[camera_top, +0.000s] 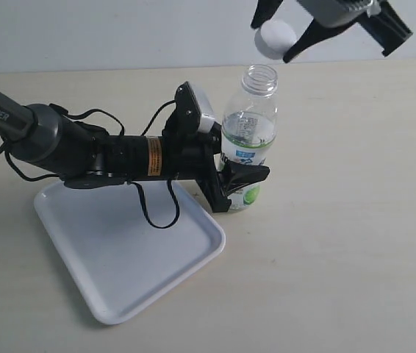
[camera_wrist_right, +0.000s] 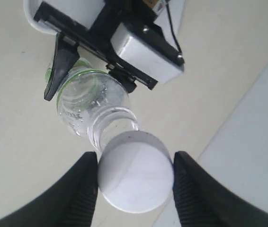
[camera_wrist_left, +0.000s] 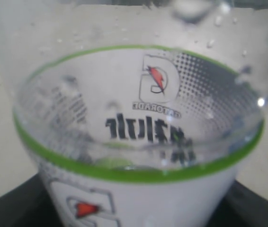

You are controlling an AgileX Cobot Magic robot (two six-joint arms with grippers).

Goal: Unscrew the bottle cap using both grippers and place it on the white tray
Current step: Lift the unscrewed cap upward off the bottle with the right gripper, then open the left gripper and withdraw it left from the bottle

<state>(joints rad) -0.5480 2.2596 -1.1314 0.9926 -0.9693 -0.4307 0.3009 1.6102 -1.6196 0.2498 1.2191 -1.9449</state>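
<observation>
The bottle cap [camera_top: 276,37] is off the threads and in the air, just above and slightly far-right of the open neck of the bottle [camera_top: 250,125]. The right gripper [camera_wrist_right: 135,160] grips it, with its two black fingers [camera_wrist_right: 84,189] pressed against opposite sides of the cap's rim and the flat white top facing the wrist camera.

The cap looks light and stiff, and small for those fingers. Its side wall is the right place to hold it, across the full width, as it is held now. A light pinch should be enough, but smooth plastic could slip or pop out if the hold drifts toward an edge.

The bottle stands upright on the pale table [camera_top: 355,220]. The left gripper [camera_top: 239,180] is clamped around its lower labelled part from the left. The clear walls look thin and soft, with droplets inside, so a hard squeeze would likely dent them. I cannot tell how much liquid it holds. With the neck open, tipping it would be a risk.

The white tray [camera_top: 120,265] lies to the near left, partly under the left arm, and its near part is bare. To reach it, the cap must cross over that arm.
</observation>
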